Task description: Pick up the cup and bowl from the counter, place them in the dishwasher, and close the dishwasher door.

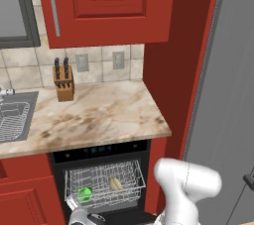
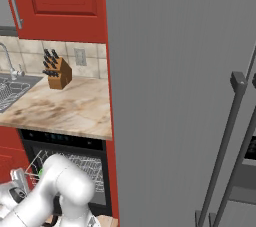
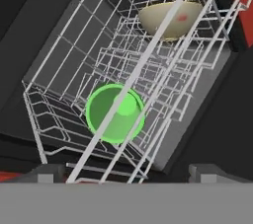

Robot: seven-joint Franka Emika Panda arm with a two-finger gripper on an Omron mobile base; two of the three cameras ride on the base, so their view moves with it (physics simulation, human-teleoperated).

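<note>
We look down into the dishwasher (image 1: 101,179) and both pieces are already in its wire rack (image 1: 104,182). The cup (image 3: 115,113) sits on the left side of the rack, bright green, its open mouth facing the hand camera. The bowl (image 3: 170,18) rests further right in the same rack, apart from the cup and tipped up on its side. From the left base view we get the same story: a green spot at the near left of the rack, an olive-tan shape a little to its right.

Up above, the counter (image 1: 94,112) carries a knife block (image 1: 63,81) against the back wall, and the sink (image 1: 15,115) lies at the left edge. We see no cup or bowl left on the marble.

The gripper (image 3: 126,173) hovers just in front of the rack, low and near the cup's side. Its two fingertips (image 3: 47,173) stand wide apart with nothing between them, so the jaws are released and empty.

So we judge the loading done: two items picked, two items placed. What remains is the last step. The rack is pulled out and the opening is plainly uncovered, so the dishwasher door is not yet shut; we cannot make the door itself out clearly from here. The arm needs to back away from the rack, find the door below and swing it up.
</note>
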